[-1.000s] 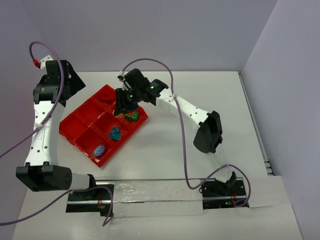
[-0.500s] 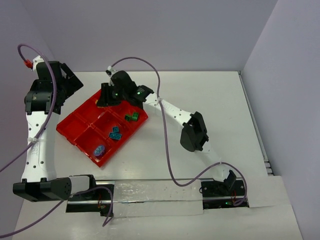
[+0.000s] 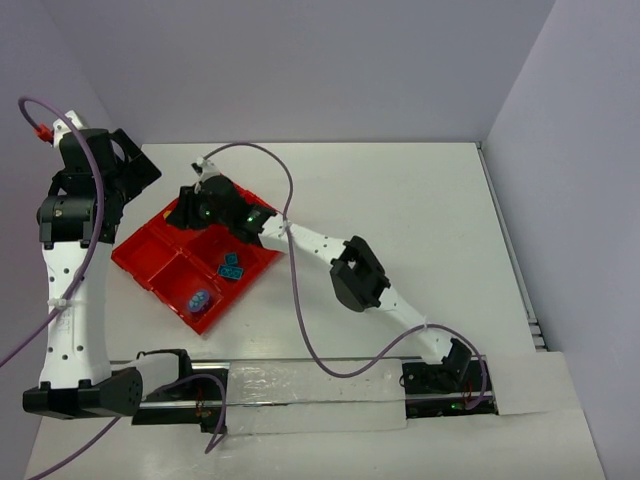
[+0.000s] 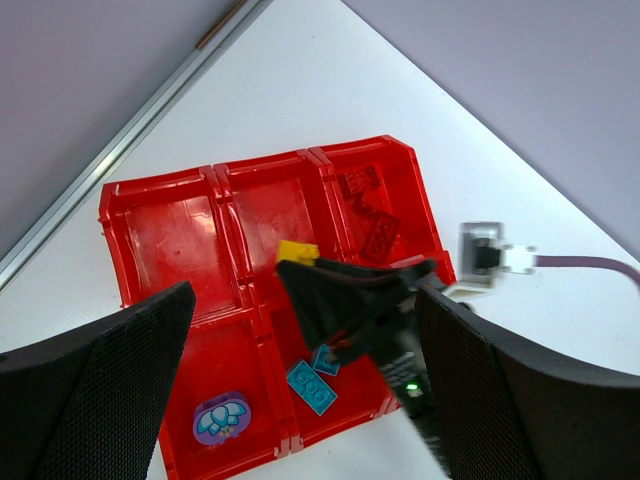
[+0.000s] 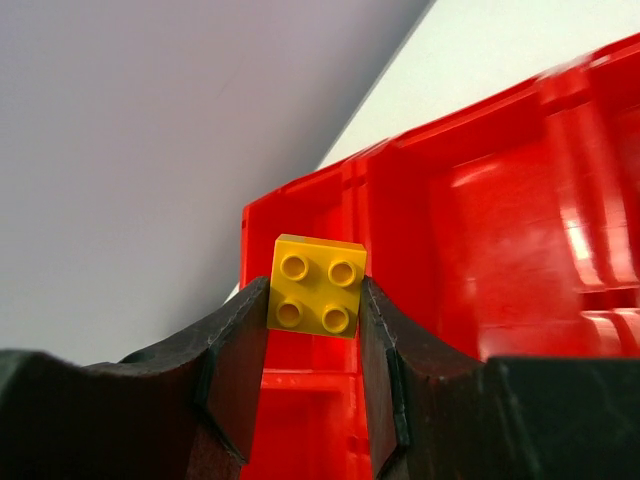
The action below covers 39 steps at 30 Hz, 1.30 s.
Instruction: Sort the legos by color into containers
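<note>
A yellow lego sits pinched between the fingers of my right gripper, studs facing the camera. In the left wrist view this yellow lego hangs over the middle of the red tray of containers, near a dividing wall. Two red legos lie in a corner compartment, two blue-teal legos in another. Seen from above, my right gripper is over the tray's far side. My left gripper stands open and empty high above the tray, and in the top view my left gripper is off its left corner.
A purple flower-shaped piece lies in a near compartment of the tray. The right arm stretches across the table and over the tray's right corner. A purple cable loops above the table. Walls close the table's back and right sides.
My right arm has swept left along the tray's far side with the yellow lego still held. The left arm has drawn back and up to the left.
</note>
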Motion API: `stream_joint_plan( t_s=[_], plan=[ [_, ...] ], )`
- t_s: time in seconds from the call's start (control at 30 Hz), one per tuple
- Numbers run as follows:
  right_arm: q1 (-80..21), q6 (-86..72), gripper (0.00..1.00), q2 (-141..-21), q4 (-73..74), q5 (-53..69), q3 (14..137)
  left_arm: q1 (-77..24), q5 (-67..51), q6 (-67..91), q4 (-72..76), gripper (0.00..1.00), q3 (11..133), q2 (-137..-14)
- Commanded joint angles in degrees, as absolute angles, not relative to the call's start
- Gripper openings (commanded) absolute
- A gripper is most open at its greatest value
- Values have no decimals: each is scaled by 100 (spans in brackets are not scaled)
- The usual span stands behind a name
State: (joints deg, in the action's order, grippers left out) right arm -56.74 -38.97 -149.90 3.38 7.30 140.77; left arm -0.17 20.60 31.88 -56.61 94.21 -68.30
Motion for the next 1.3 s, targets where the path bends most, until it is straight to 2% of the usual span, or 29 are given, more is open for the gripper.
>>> stream_joint_plan(
  t_s=[0.0,0.47,0.67,0.7,0.8,0.93,1.07,1.13,1.27],
  plan=[
    [-5854,-3962,4,-15210,-407,331,14540,-24,1871,3108,-5681,99,9360,-6623],
    [-5748,-4200,5,-15459,-397,18,14651,-18,1863,3040,-5687,99,9037,-6424],
    [-5748,-4403,9,-15583,-325,211,14564,-18,1943,3015,-5717,99,9083,-6385],
    [-5752,-4403,11,-15587,-312,206,14568,-18,1947,3019,-5704,99,9075,-6381],
    [-5745,-4430,37,-15588,-332,195,14551,-18,1858,3032,-5674,99,9047,-6400],
    [-5694,-4506,47,-15563,-320,175,14582,-18,1794,2988,-5702,98,9115,-6448],
    [-5616,-4526,67,-15395,-433,132,14458,-26,1881,2979,-5755,98,9167,-6425],
    [-5605,-4485,74,-15353,-450,130,14486,-20,1868,2981,-5746,98,9139,-6416],
    [-5578,-4257,74,-15064,-410,153,14441,-18,1910,2960,-5741,98,9114,-6434]
  ],
)
